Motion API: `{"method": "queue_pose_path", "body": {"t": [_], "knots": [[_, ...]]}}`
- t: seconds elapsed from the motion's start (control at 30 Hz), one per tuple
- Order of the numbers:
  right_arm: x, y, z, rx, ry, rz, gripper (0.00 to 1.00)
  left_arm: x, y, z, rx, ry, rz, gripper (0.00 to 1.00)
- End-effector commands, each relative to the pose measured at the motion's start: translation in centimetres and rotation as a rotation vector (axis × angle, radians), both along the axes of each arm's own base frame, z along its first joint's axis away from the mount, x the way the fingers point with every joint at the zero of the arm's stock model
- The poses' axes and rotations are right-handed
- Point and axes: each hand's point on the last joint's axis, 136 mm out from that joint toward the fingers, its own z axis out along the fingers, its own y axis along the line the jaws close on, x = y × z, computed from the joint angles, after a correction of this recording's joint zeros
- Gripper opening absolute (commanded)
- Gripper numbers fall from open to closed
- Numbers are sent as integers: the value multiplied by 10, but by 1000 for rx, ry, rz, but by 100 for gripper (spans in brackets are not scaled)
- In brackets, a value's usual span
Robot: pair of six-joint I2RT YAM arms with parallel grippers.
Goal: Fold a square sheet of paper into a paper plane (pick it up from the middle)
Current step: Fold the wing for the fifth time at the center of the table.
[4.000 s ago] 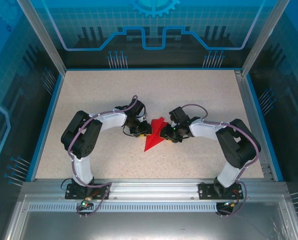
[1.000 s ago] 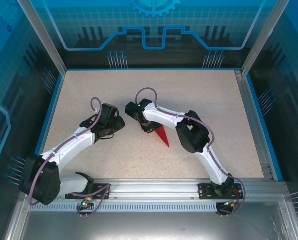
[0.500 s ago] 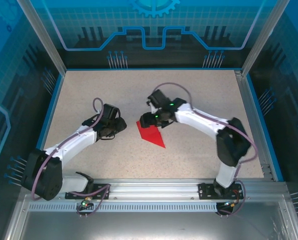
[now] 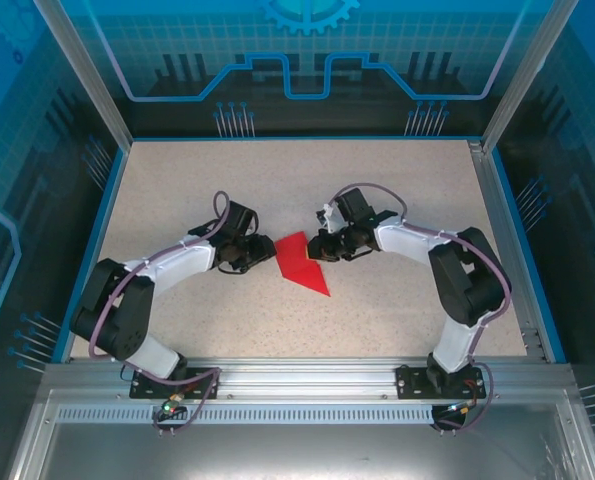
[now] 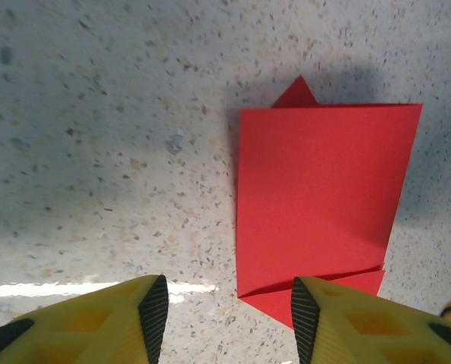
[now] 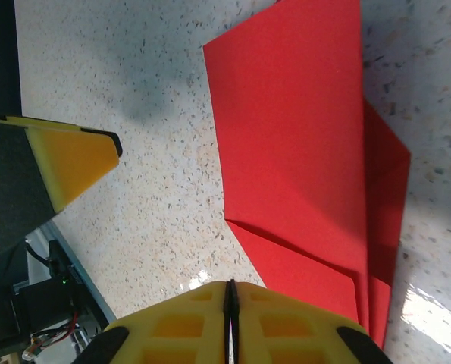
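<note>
Flanking the paper plane, both arms crowd the table.

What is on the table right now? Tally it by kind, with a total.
Folded red paper: 1
Robot arms: 2, the left end effector with its fingers apart beside the paper, the right end effector shut
Total: 3
</note>
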Motion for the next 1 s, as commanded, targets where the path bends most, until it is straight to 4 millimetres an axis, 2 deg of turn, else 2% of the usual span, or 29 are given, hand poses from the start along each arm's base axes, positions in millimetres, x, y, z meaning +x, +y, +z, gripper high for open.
{"method": "queue_pose_path", "body": {"t": [0.0, 0.1, 0.3, 0.53, 0.73, 0.83, 0.97], "knots": [[1, 10, -10, 49, 21, 55, 10, 4, -14, 3, -55, 13, -13, 50], [3, 9, -22, 33, 35, 53, 10, 3, -17, 0, -70, 29, -20, 50], [8, -14, -54, 4, 89, -17, 10, 3, -24, -4, -99, 52, -26, 50], [5, -31, -75, 90, 168, -116, 11, 8, -34, -3, -137, 59, -50, 50], [1, -42, -90, 45, 207, -181, 12, 10, -41, -3, -165, 70, -55, 51], [2, -38, -84, 76, 203, -174, 15, 11, -43, -4, -178, 74, -50, 52], [5, -34, -62, 54, 134, -145, 20, 12, -42, -5, -174, 74, -48, 52]]}}
